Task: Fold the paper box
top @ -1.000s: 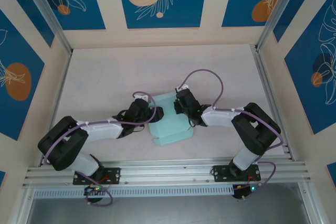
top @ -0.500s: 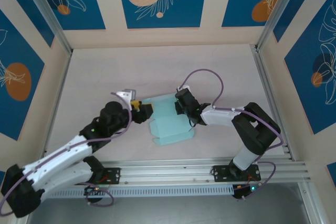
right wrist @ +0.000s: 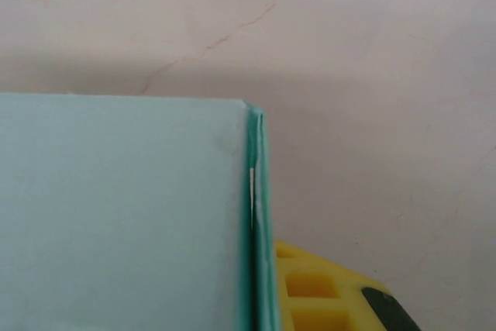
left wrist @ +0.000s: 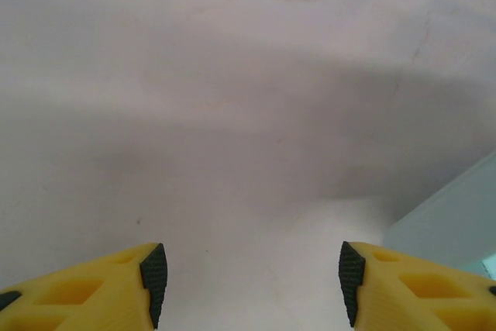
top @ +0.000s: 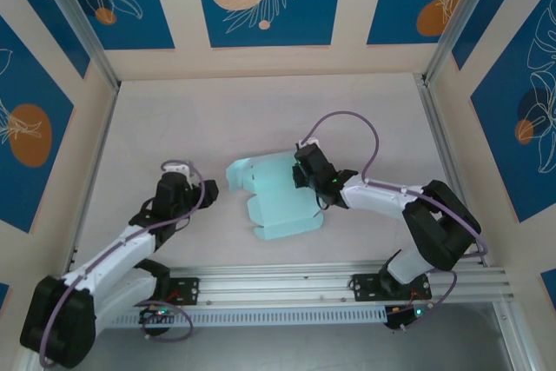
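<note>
Box: paper box [top: 274,202], pale blue card, part folded; sits mid worktop [top: 191,119], a bit toward 6 o'clock of centre in top view
Box shape: tabbed flap sticks out at its 10 o'clock end; notched edge w/ small tabs at its 6 to 7 o'clock side; broad panel betw them
L arm: left arm [top: 130,241] runs from base at 7 o'clock up toward box; wrist stops at box's 9 o'clock side
L jaws: left jaws wide apart, nothing betw them; near box but clear of it; black pads [left wrist: 153,281] face each other over bare worktop
L wrist view: corner of box [left wrist: 457,222] at 4 o'clock of frame, just above the yellow finger on that side; rest is pale worktop w/ faint hairline marks
R arm: right arm [top: 382,197] comes in from 3 o'clock; purple cable loops over it
R jaws: right jaws pinched nearly closed on box's card at its 1 o'clock edge
R wrist view: card panel [right wrist: 116,215] stands close up, covers frame from 6 to 9 o'clock; its folded edge runs straight down to yellow finger [right wrist: 325,296] at 5 o'clock; other finger hidden behind card; cracked pale worktop beyond at 12 o'clock
</note>
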You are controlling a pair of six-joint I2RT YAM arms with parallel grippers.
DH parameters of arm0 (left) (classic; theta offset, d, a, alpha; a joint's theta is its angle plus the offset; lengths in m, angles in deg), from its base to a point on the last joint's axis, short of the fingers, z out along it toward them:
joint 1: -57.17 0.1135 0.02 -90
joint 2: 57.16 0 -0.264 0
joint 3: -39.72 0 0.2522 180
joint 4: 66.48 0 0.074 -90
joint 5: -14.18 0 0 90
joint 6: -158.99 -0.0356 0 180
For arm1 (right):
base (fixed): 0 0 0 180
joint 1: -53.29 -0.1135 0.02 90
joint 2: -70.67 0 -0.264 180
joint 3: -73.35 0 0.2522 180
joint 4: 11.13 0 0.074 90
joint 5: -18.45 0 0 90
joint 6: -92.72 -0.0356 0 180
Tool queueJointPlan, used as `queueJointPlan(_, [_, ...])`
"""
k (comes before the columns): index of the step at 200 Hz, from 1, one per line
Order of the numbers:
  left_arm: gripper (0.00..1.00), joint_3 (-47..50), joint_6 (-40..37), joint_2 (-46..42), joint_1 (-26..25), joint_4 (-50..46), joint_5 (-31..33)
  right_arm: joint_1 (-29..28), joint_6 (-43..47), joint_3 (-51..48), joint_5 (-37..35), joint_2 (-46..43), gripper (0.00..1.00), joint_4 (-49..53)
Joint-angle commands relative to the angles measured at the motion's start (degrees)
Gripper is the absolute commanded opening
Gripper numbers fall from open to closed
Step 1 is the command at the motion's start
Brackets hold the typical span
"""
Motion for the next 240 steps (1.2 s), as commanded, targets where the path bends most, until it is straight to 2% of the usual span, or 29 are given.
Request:
queueJointPlan(1, [0.6, -0.42, -2.01, 4.87, 0.76, 9.94, -6.09, -0.5, -1.39, 0.61, 0.85, -2.41, 0.03, 1.08])
queueJointPlan(23, [0.6, -0.42, -1.26, 9.65, 0.51, 16.03, -10.51, -0.5, -1.89, 0.46, 0.85, -2.72, 0.03, 1.76])
queueJointPlan(85, [0.59, -3.03, -3.83, 16.53, -4.61, 24.75, -14.86, -0.43, -3.66, 2.44, 1.36, -0.66, 0.03, 4.5])
queueJointPlan(118, [0.52, -4.39, -5.99, 18.4, -8.22, 27.46, -16.87, -0.41, -4.26, 3.26, 1.74, 0.18, 0.03, 5.52])
queueJointPlan(154, [0.51, -5.65, -7.47, 21.74, -11.17, 30.02, -20.37, -0.41, -4.2, 4.02, 3.41, 0.87, 0.03, 5.55])
queueJointPlan(219, [0.52, -7.65, -9.89, 24.25, -12.82, 28.61, -17.21, -0.58, -4.64, 4.54, 3.97, 1.25, 0.03, 6.71])
queueJointPlan(240, [0.41, -8.41, -11.03, 24.25, -12.82, 26.98, -14.47, -0.83, -4.7, 4.4, 4.5, 0.9, 0.03, 6.68])
